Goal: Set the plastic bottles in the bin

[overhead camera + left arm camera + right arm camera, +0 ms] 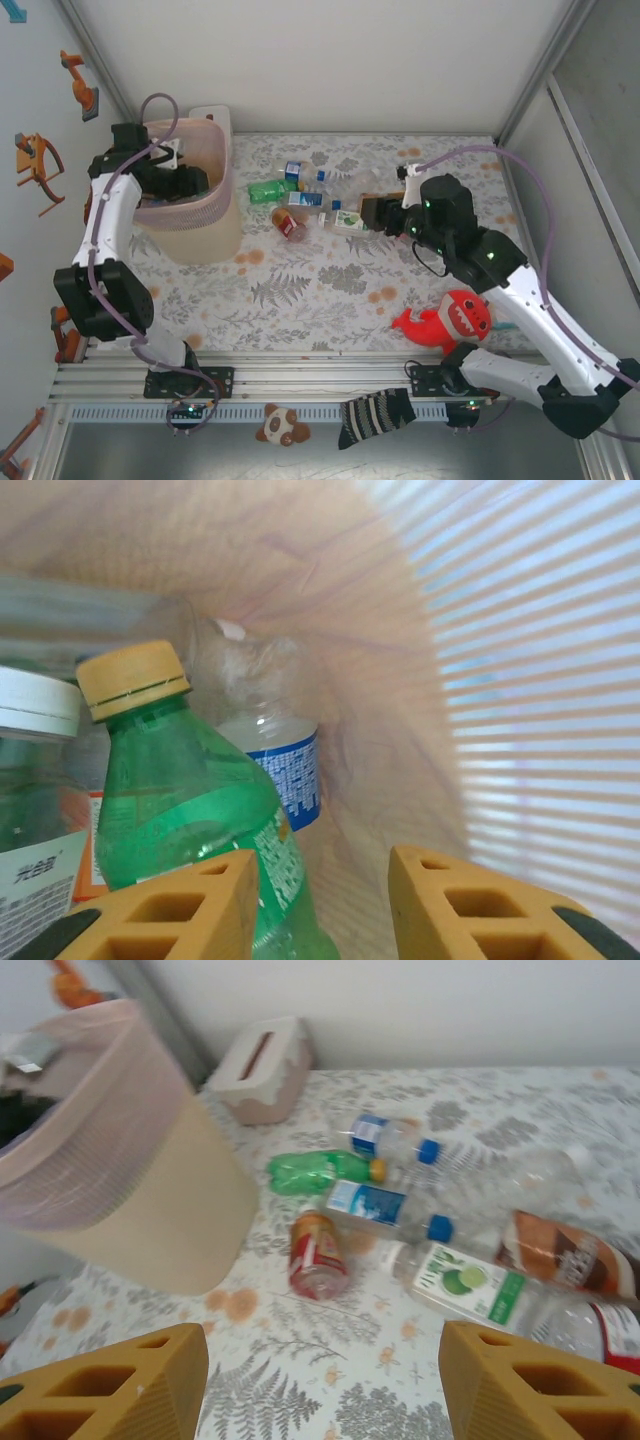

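Treating bottles (460,1285) as light, thin-walled, easily dented and slippery; taking hold across the labelled mid-body, not the cap. Holding right fingers (110,1385) wide apart and empty above the table (330,1390), loose bottles lying just ahead, beside the bin (150,1190). Holding left fingers (185,905) parted and empty inside the bin, green bottle (190,800) standing just beside one finger.

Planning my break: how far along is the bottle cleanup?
Partly done: a green plastic bottle and a clear blue-labelled bottle sit inside the pale-pink plastic bin. Nothing is held: the left hand is open inside the bin, the right hand open above the table, where several plastic bottles lie.
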Controlling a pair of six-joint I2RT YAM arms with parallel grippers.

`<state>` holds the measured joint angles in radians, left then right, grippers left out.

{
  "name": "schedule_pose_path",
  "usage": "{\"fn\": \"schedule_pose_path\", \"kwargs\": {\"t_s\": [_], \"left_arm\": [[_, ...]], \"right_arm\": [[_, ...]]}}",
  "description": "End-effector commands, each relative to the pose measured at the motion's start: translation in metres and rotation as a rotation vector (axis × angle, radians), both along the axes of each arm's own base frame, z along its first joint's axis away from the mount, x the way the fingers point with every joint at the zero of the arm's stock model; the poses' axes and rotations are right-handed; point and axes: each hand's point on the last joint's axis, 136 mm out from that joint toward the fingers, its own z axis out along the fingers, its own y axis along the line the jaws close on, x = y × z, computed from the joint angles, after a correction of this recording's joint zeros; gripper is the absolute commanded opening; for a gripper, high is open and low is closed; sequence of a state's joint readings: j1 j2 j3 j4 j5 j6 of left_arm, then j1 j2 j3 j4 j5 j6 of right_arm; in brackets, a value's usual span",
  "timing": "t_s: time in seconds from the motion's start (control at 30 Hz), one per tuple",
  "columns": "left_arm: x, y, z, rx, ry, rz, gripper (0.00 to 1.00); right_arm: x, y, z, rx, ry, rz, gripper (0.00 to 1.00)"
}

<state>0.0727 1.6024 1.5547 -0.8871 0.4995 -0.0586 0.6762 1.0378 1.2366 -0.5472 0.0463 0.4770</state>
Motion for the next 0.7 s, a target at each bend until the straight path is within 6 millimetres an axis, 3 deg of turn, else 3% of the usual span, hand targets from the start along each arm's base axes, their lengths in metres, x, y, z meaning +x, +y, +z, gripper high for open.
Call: {"fn": "schedule_pose_path", "kwargs": {"t_s": [0.0, 0.13, 0.33, 0.43, 0.57, 0.67], "left_arm": [[-0.004, 0.001, 0.040, -0.001, -0.144, 0.020, 0.40], [-0.007, 0.000, 0.054, -0.002, -0.273, 0.024, 0.43], [-0.016, 0.000, 0.047, 0.014, -0.400, 0.036, 0.45], [-0.020, 0.001, 0.050, 0.022, -0.443, 0.041, 0.46], [-0.028, 0.001, 0.052, 0.025, -0.465, 0.045, 0.46], [-0.035, 0.003, 0.052, 0.050, -0.485, 0.055, 0.47]], "right_arm": [[0.020, -0.023, -0.019, 0.048, 0.110, -0.176, 0.63], [0.045, -0.050, -0.053, 0.055, 0.211, -0.357, 0.62], [0.063, -0.102, -0.102, 0.063, 0.352, -0.779, 0.64], [0.069, -0.108, -0.120, 0.087, 0.412, -0.875, 0.67], [0.075, -0.114, -0.144, 0.086, 0.479, -0.976, 0.89], [0.079, -0.119, -0.168, 0.093, 0.552, -1.039, 0.93]]}}
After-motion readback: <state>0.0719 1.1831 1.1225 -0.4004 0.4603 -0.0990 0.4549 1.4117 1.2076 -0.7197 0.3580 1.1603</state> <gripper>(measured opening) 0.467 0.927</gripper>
